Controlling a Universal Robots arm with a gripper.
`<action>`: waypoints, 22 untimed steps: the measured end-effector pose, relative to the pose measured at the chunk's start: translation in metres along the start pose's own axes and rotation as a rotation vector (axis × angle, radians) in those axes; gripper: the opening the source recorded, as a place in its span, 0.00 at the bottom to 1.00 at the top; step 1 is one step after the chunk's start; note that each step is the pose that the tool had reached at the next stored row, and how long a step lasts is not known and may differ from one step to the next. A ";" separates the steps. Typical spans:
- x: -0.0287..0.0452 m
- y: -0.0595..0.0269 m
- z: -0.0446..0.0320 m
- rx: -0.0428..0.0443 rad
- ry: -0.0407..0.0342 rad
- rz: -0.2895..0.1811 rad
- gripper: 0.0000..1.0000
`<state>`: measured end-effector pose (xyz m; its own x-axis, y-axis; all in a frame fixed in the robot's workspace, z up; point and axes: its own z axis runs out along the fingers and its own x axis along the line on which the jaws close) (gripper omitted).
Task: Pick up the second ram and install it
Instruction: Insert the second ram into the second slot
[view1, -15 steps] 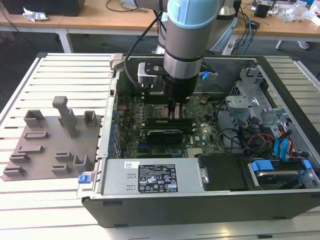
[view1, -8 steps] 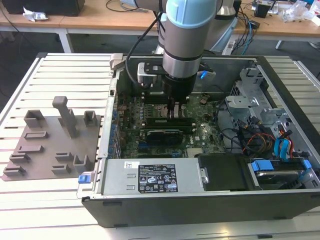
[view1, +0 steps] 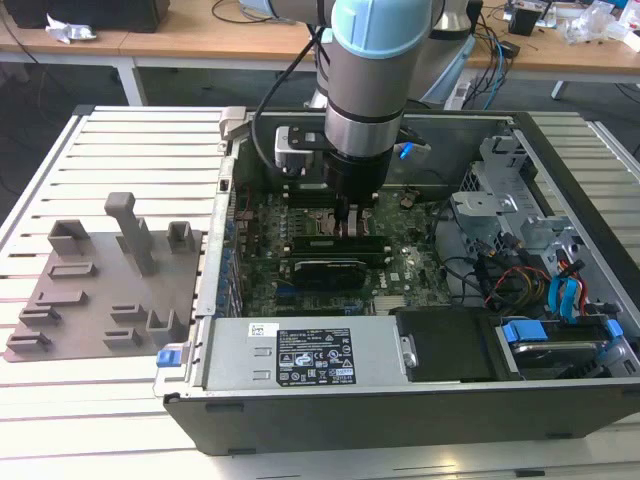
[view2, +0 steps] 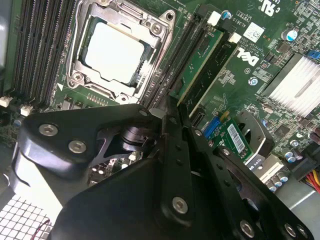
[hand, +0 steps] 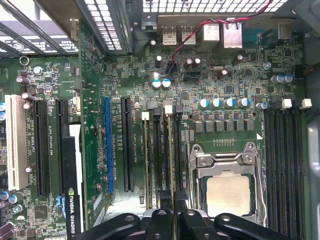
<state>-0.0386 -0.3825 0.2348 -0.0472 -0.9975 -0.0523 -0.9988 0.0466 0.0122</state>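
My gripper (view1: 352, 222) reaches down into the open computer case, onto the memory slots beside the CPU socket (view1: 318, 215). In both wrist views the fingers stand close together, shut on the top edge of the second ram (view2: 197, 62), a long green stick standing upright in the second slot from the CPU socket (view2: 117, 50). From the first wrist view the gripper (hand: 171, 214) straddles that stick's thin edge (hand: 172, 155). Another ram stick (view2: 220, 75) (hand: 148, 160) stands in a parallel slot just beyond, away from the socket. The gripper (view2: 172, 107) hides the stick's near end.
A grey fixture plate (view1: 100, 290) with upright blocks lies on the slatted table at the exterior view's left. Inside the case sit a power supply (view1: 300, 355), a dark graphics card (view1: 325, 270), a drive cage (view1: 500, 210) and coloured cables (view1: 560, 290). Empty memory slots (hand: 285, 165) flank the socket.
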 end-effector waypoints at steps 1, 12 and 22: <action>0.0001 0.0000 0.0004 0.0000 0.0001 0.000 0.13; 0.0004 0.0003 0.0064 -0.0002 0.0005 0.000 0.13; 0.0003 -0.0014 0.0073 0.0000 0.0000 0.000 0.13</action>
<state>-0.0372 -0.3825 0.2275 -0.0472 -0.9975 -0.0522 -0.9988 0.0466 0.0122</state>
